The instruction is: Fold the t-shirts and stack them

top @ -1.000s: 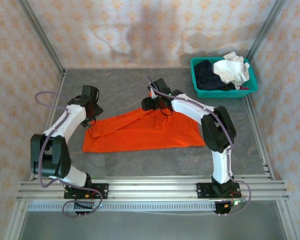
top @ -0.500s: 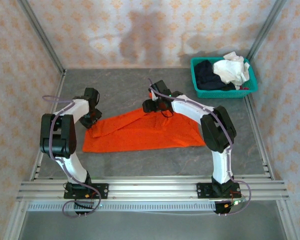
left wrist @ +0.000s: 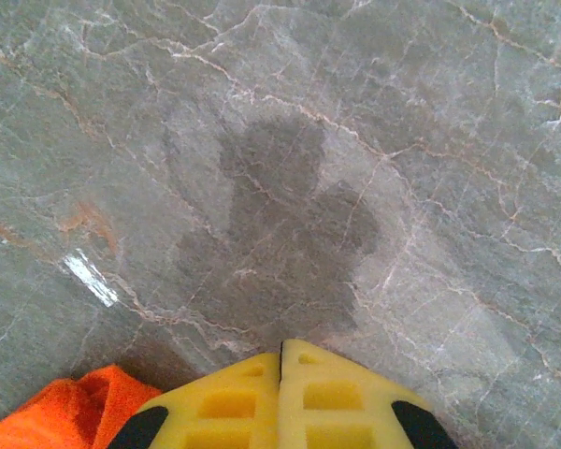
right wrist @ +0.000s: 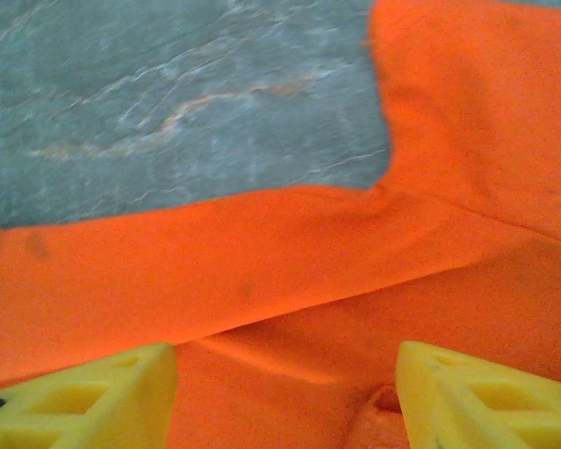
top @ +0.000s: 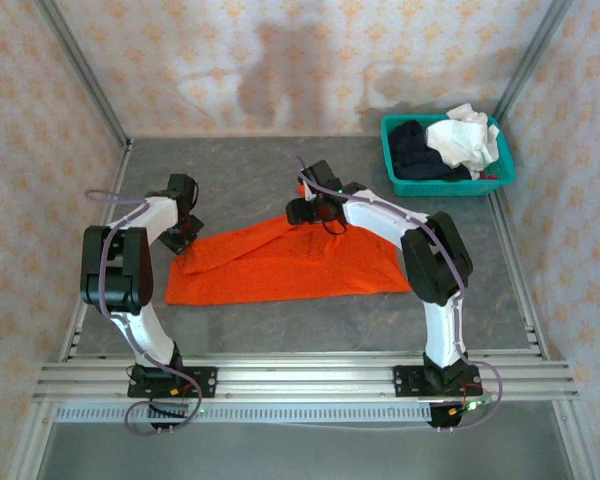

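At the table's (top: 310,320) left edge, the left gripper (left wrist: 280,351) is pressed together beside the orange shirt (top: 280,265), so it could lift empty. Right gripper (right wrist: 280,360) hangs spread over it.

Teal basket (top: 450,186) on grey table (top: 280,325)

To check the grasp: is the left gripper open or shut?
Shut: on the left gripper, fingertips meet, no gap. Orange t-shirt lies beside; pinched or not, cannot tell.

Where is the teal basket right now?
In the top view, the teal basket sits at the far right corner of the table, holding a navy shirt and a white shirt.
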